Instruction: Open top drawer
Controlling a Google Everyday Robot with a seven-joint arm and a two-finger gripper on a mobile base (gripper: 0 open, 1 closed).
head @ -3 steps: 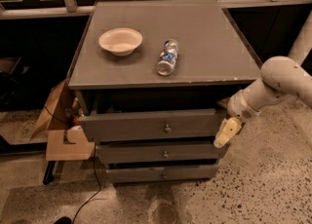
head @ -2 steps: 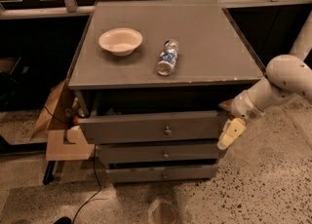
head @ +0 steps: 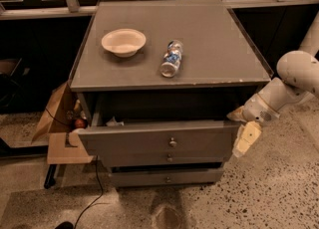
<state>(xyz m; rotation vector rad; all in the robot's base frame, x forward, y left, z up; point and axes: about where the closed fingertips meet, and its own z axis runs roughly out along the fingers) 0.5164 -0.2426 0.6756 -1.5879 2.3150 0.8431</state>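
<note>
The top drawer (head: 149,141) stands pulled out under the cabinet top (head: 209,49), its inside lost in shadow. The gripper (head: 239,132) sits at its 3 o'clock end; it is wide open.

Dim overhead light; right-side pincer (head: 241,128) lit

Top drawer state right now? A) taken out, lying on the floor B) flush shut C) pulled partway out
C: the top drawer front stands forward of the cabinet top, with a dark gap behind it. The pincer is at the drawer's right end.
</note>
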